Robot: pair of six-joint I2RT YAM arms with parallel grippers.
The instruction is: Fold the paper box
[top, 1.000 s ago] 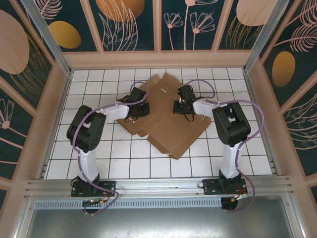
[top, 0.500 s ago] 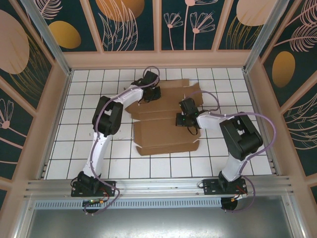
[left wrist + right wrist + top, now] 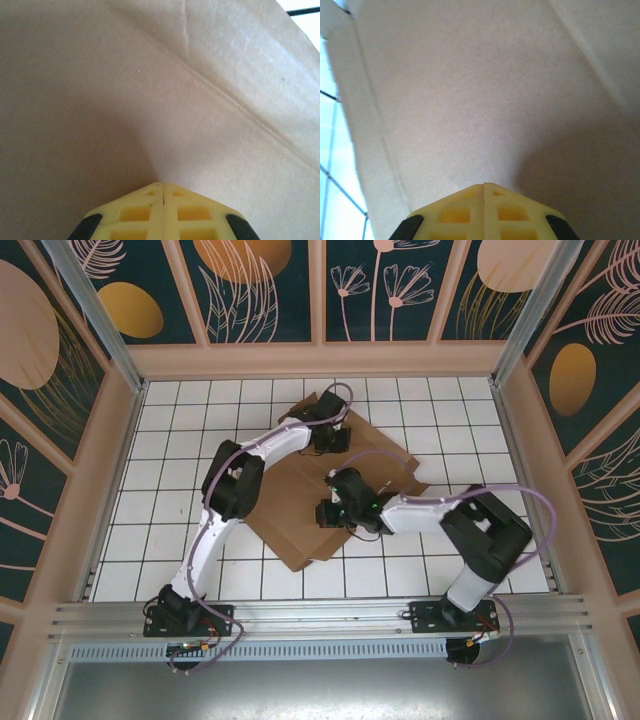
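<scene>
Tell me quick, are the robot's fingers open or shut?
Left fingers: shut, holding nothing, tips against the paper box.
Right fingers: shut too, holding nothing.

We note bright, even light from above; wrist views are close and soft, with dim shadow across the paper box [image 3: 75,125].

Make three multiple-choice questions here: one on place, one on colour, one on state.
1. Where is the left gripper in the top view?
A. over the paper box's far part
B. beside its own base
C. against the right wall

2. What colour are the fingertips in the wrist views?
A. red
B. yellow
C. green

3. The jaws of the right gripper are:
A. wide open
B. shut on a flap
C. shut on nothing

Answers: 1 A, the left arm reaches to the box's far end; 2 B, both wrist views show yellow tips; 3 C, its tips meet with nothing between.
</scene>
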